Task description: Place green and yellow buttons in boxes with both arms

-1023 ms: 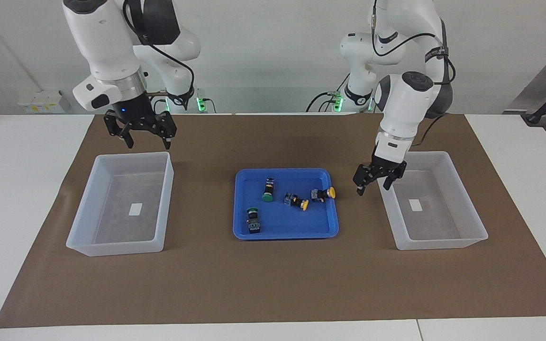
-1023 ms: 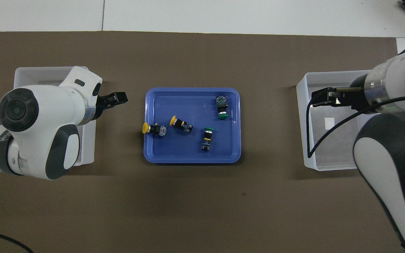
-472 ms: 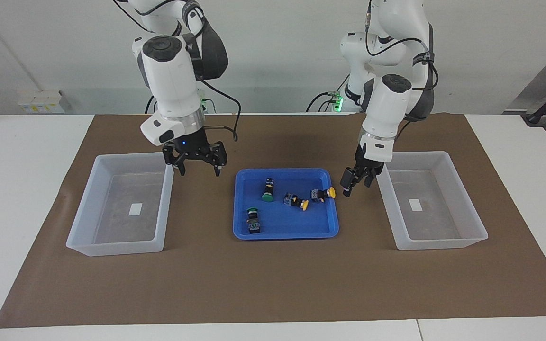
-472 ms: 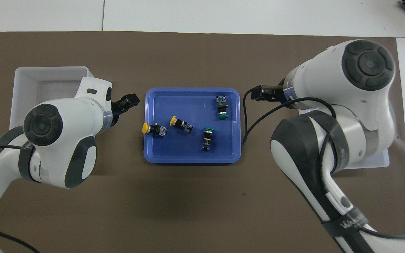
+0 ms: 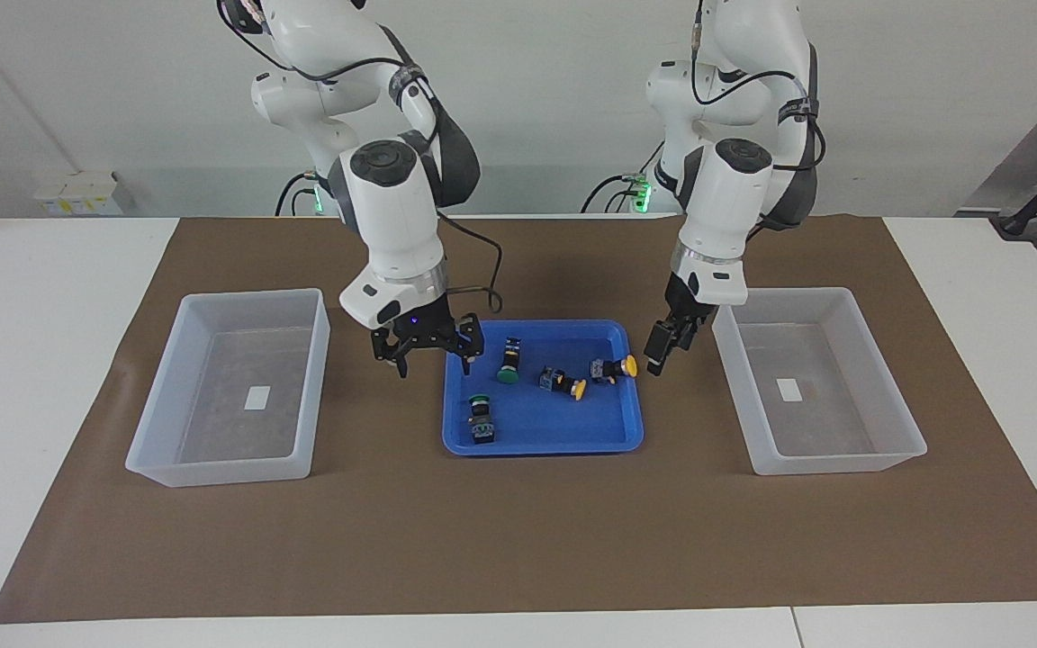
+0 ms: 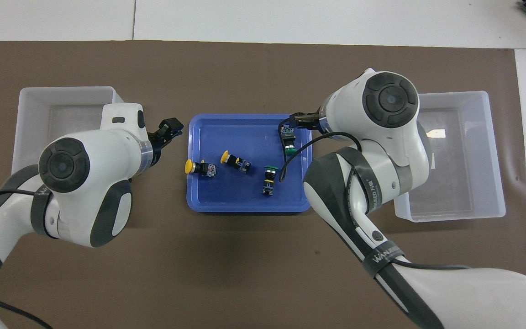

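The box [image 5: 217, 472] at the right arm's end of the counter [image 5: 41, 270] is empty, and the right end effector [image 5: 433, 360] is no longer over it. In the last second it has swung in and come down to the tray [image 5: 563, 432], and it now hangs over the tray's rim at that end, fingers released and holding nothing. It is near a green button [image 5: 509, 362] but is not touching it. All four buttons lie on their sides in the tray. That green one is farthest from the robots, and a second green button [image 5: 481, 419] lies nearer to them. A yellow button [image 5: 563, 382] sits mid-tray, and a second yellow button [image 5: 613, 368] has its cap against the rim at the left arm's end. The left end effector [image 5: 662, 353] has also moved off its box. It now hangs over the mat [image 5: 518, 540] just beside that rim, close to the second yellow button, fingers released and empty. The second box [image 5: 829, 463], at the left arm's end, is empty too. Nothing has been sorted yet, so the task is at its start. My reading is that both arms are still approaching and are each lining up a first pick, the right on a green button and the left on a yellow.
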{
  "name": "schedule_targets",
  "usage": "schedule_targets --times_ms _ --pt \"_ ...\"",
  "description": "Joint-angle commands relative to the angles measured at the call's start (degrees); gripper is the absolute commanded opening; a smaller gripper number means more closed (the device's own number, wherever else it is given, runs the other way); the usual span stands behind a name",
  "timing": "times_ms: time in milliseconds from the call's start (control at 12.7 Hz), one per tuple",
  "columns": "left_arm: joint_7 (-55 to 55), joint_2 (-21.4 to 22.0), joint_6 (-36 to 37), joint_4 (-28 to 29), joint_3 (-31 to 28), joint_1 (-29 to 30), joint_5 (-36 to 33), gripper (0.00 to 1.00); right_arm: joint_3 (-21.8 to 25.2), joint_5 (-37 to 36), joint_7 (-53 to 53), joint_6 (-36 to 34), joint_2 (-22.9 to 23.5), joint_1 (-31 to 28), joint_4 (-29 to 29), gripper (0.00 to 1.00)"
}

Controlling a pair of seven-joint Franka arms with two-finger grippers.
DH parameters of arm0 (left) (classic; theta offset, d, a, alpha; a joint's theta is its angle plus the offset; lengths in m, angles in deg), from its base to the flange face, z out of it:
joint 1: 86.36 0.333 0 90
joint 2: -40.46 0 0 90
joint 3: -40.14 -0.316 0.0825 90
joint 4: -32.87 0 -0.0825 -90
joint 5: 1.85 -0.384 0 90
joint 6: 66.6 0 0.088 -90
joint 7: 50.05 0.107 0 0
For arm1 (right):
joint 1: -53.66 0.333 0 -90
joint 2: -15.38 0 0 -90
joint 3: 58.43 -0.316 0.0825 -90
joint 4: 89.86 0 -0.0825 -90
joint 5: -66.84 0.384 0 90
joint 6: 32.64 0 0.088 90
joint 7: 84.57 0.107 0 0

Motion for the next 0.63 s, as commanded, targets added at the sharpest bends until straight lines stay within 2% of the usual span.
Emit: schedule_targets --times_ms 0,236,393,551 --pt "-4.48 2.16 -1.13 3.86 -0.85 -2.30 -0.18 1.00 0.03 -2.16 1.65 4.34 5.44 0.60 2.79 1.00" --pt "-9.40 1.55 -1.14 5.36 -0.93 -4.41 -0.18 1.00 0.12 -5.31 3.58 8.02 11.51 4.38 4.54 1.00" --pt "-11.52 -0.90 -1.31 5.37 -1.02 -6.07 -0.18 1.00 0.11 -7.17 3.68 9.80 12.31 4.30 4.37 1.00" --pt "-13.28 -2.05 -1.40 5.37 -1.11 -6.70 -0.18 1.00 0.11 -8.13 3.59 11.29 13.19 4.30 3.67 0.92"
